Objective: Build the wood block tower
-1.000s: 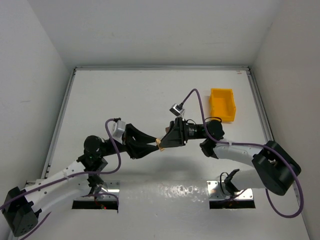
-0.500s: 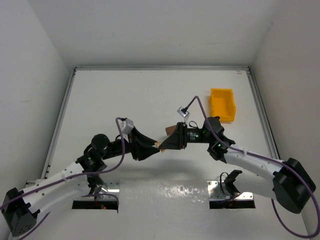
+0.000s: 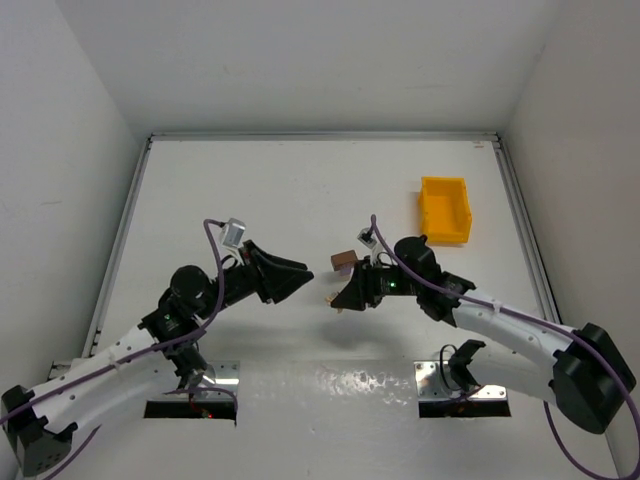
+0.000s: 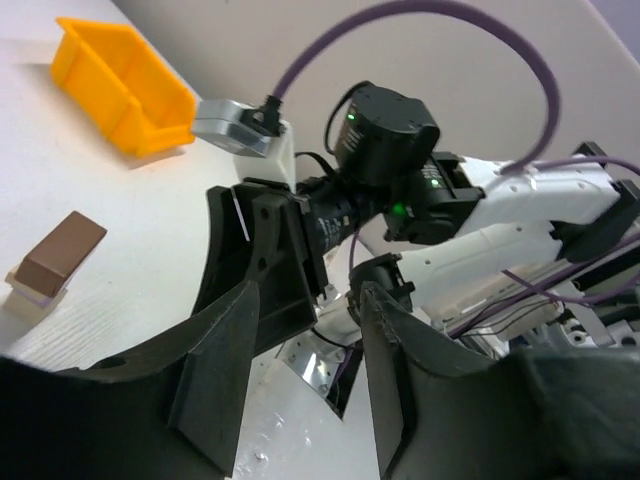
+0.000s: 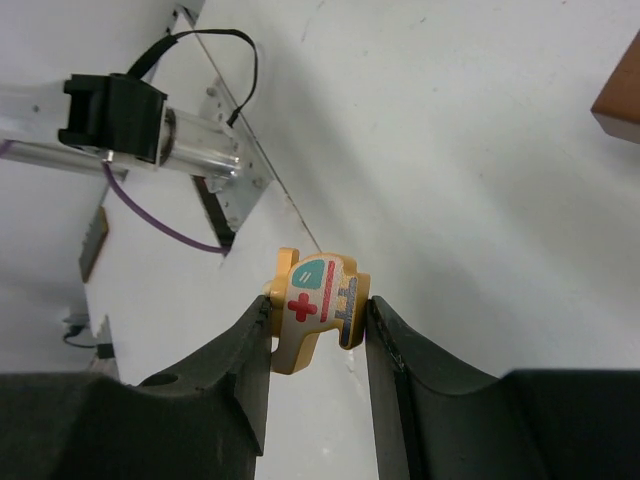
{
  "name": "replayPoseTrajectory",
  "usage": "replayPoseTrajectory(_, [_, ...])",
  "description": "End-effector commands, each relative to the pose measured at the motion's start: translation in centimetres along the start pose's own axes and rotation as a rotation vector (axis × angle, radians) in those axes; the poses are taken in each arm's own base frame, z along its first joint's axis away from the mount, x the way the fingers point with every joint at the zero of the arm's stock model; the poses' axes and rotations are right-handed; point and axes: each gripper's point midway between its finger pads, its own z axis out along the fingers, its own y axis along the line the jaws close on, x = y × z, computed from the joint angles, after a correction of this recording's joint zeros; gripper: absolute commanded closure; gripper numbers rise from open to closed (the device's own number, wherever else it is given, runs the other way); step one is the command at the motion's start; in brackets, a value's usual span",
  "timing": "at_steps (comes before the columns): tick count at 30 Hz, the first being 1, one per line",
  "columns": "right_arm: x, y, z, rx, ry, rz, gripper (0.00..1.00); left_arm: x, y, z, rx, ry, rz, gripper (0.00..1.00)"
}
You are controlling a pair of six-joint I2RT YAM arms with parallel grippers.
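Right end effector (image 5: 316, 320): clenched on a painted red-cross block (image 5: 318, 290), off the worktop (image 3: 250, 190); left end effector (image 4: 305, 330): spread, empty. Wood block tower (image 3: 344, 260): brown block (image 4: 62, 250) on a pale one, near the held piece. Likely hazard: the piece twists in the narrow pinch, or a skewed set-down topples the stack.

Dark reddish-brown block (image 4: 62, 252) lies flat atop a pale tan block (image 4: 28, 292) on the counter (image 4: 130, 225). A painted tan block (image 5: 312, 308), red cross showing, sits pinched between the jaws of the right gripper (image 5: 317, 312).
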Motion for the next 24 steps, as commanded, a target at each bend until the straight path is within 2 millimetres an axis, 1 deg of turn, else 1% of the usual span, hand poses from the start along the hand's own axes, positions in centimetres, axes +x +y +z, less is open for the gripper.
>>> replayPoseTrajectory(1, [-0.6, -0.3, -0.5, 0.025, -0.032, -0.094, 0.78, -0.6, 0.4, 0.6, -0.07, 0.004, -0.039, 0.56])
replayPoseTrajectory(2, [-0.9, -0.4, -0.7, 0.041, -0.056, -0.109, 0.78, 0.3, 1.2, 0.6, -0.097, 0.039, -0.046, 0.56])
replayPoseTrajectory(3, [-0.6, -0.5, -0.9, 0.041, -0.057, -0.124, 0.78, 1.0, 1.7, 0.7, -0.111, 0.059, -0.053, 0.54])
replayPoseTrajectory(4, [-0.8, -0.1, -1.1, 0.023, -0.073, -0.144, 0.78, 2.1, 2.3, 0.9, -0.125, 0.097, -0.075, 0.53])
replayPoseTrajectory(7, [-1.5, 0.7, -1.3, 0.0, -0.105, -0.169, 0.78, 4.3, 2.9, 1.4, -0.105, 0.169, -0.112, 0.51])
replayPoseTrajectory(10, [-1.9, 1.4, -1.6, -0.022, -0.113, -0.197, 0.78, 4.5, 2.6, 2.0, -0.072, 0.167, -0.139, 0.52])
replayPoseTrajectory(13, [-2.1, 1.5, -1.9, -0.018, -0.125, -0.214, 0.78, 4.6, 3.0, 2.2, -0.084, 0.162, -0.147, 0.51])
replayPoseTrajectory(15, [-2.1, 1.8, -1.9, -0.03, -0.128, -0.222, 0.78, 4.9, 3.3, 2.3, -0.089, 0.168, -0.159, 0.47])
replayPoseTrajectory(16, [-2.2, 1.8, -1.9, -0.03, -0.132, -0.226, 0.78, 4.8, 3.0, 2.5, -0.078, 0.164, -0.175, 0.46])
replayPoseTrajectory(20, [-2.2, 1.8, -1.9, -0.034, -0.14, -0.244, 0.78, 6.0, 3.4, 2.7, -0.077, 0.199, -0.226, 0.43])
replayPoseTrajectory(24, [-2.3, 2.6, -1.9, -0.061, -0.149, -0.263, 0.78, 6.3, 3.1, 2.9, -0.062, 0.212, -0.25, 0.43])
